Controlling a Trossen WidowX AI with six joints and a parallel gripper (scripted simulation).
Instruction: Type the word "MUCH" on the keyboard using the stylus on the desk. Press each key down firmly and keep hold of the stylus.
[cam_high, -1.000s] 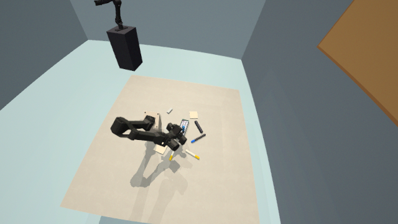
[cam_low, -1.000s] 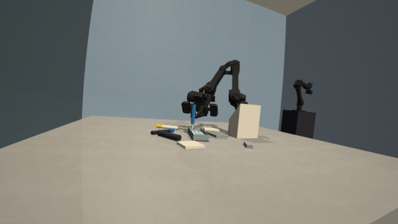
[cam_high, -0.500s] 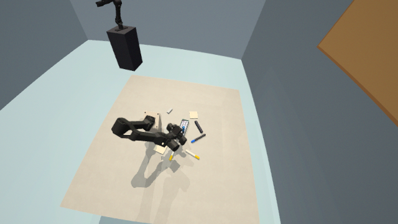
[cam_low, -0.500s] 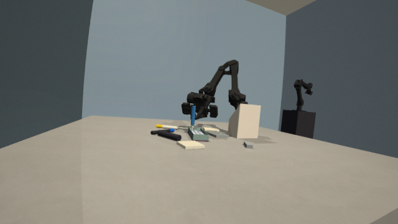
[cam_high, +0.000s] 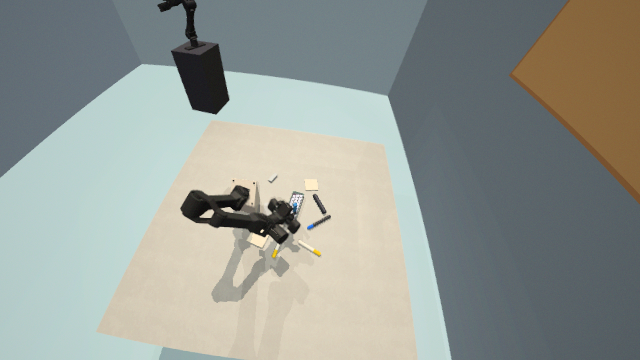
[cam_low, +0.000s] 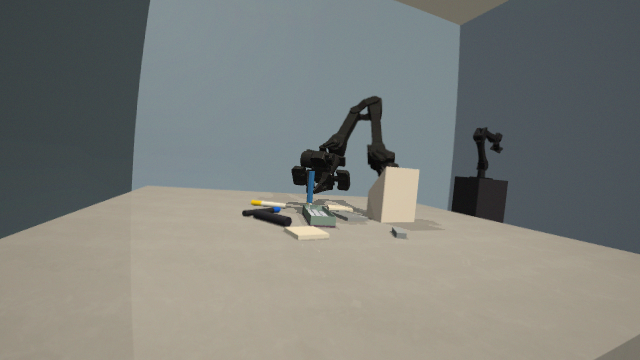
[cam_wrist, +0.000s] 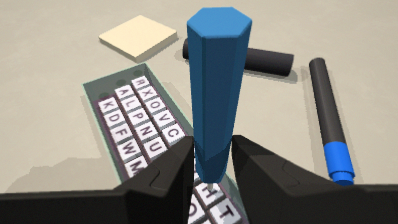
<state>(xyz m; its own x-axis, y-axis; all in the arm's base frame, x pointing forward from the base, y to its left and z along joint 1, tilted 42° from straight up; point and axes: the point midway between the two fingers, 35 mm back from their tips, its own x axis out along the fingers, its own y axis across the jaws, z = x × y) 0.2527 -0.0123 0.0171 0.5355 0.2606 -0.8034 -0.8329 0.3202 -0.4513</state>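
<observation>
- Presently the gripper (cam_high: 286, 214) (cam_low: 311, 187) (cam_wrist: 212, 144) was closed around the blue stylus (cam_high: 295, 206) (cam_low: 311, 186) (cam_wrist: 218, 90), which stood nearly upright.
- Keyboard (cam_high: 296, 199) (cam_low: 320, 216) (cam_wrist: 102, 95) lay directly below the gripper; stylus tip appeared at the H key (cam_wrist: 208, 191). Contact or depth of press: could not tell.
- Progress: H being the last letter, the run was probably near its end. No typed text showed, so M, U and C could not be confirmed. Left, by my judgement: a firm press on H if not yet made, grip kept.
- Surface (cam_high: 350, 300) (cam_low: 320, 300) (cam_wrist: 45, 30): pale, matte. Beyond the keyboard from the gripper, a cream pad (cam_high: 311, 185) (cam_low: 306, 233) (cam_wrist: 138, 37); off to one side, a black cylinder (cam_high: 319, 204) (cam_low: 272, 217) (cam_wrist: 270, 61) and a blue-ended marker (cam_high: 319, 222) (cam_wrist: 327, 110).
- Room: blue-grey walls; well away from the gripper, a second arm (cam_high: 190, 20) (cam_low: 481, 150) on a dark pedestal (cam_high: 202, 80) (cam_low: 479, 197).
</observation>
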